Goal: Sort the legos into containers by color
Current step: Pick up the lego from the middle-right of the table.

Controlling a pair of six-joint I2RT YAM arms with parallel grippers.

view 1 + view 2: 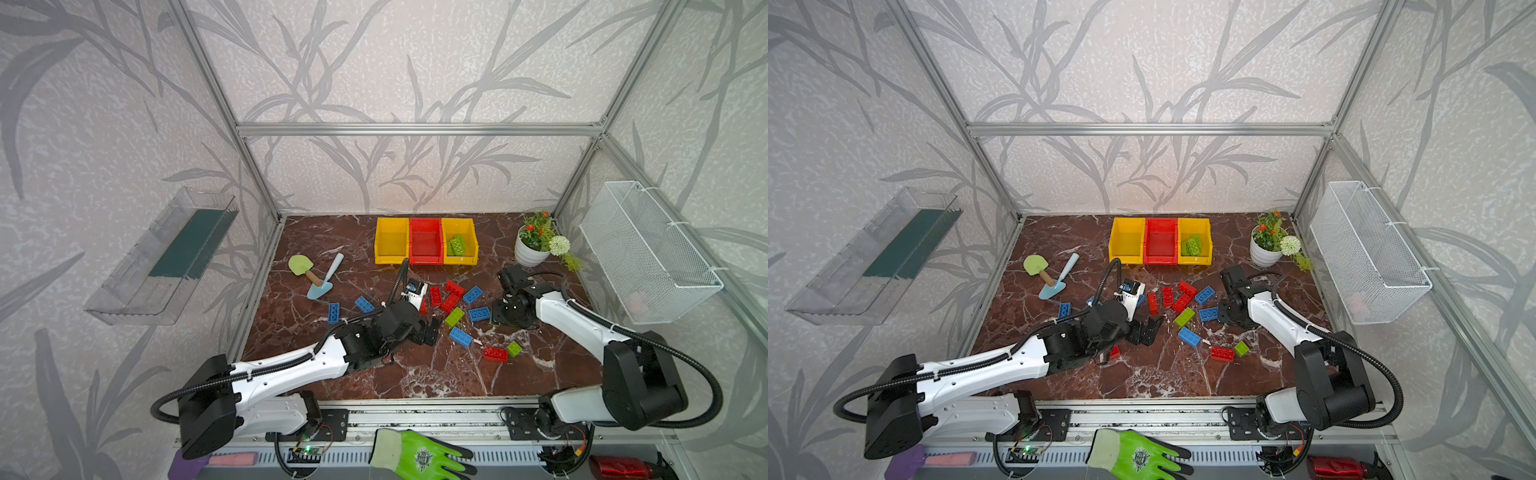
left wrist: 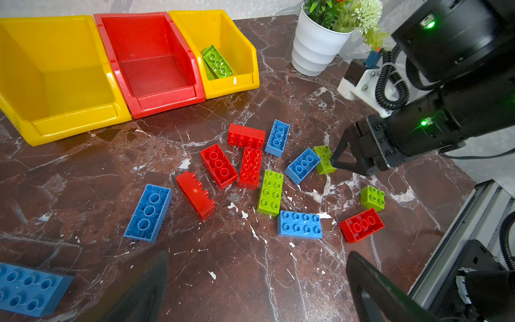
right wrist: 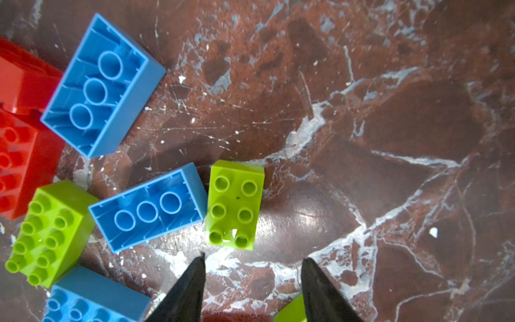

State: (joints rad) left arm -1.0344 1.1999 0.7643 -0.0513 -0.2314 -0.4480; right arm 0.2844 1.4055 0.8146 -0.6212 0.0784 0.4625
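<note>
In both top views, the containers (image 1: 425, 259) stand in a row at the table's far edge. The yellow bin (image 1: 1195, 261) nearest the potted plant (image 1: 1264, 253) already holds lime pieces. The other legos (image 1: 450, 302) lie scattered mid-table between my two arms.

Left wrist view: the left gripper (image 2: 259, 254) hovers over the scatter with its fingers spread wide and holding nothing, probably standing by.

Right wrist view: the right gripper (image 3: 253, 259) has its fingers apart and empty. A lime brick (image 3: 234, 206) lies studs up just ahead of the tips, beside a blue brick (image 3: 147, 207). I judge the gripper is lining up to grasp that lime brick for the same yellow bin.
</note>
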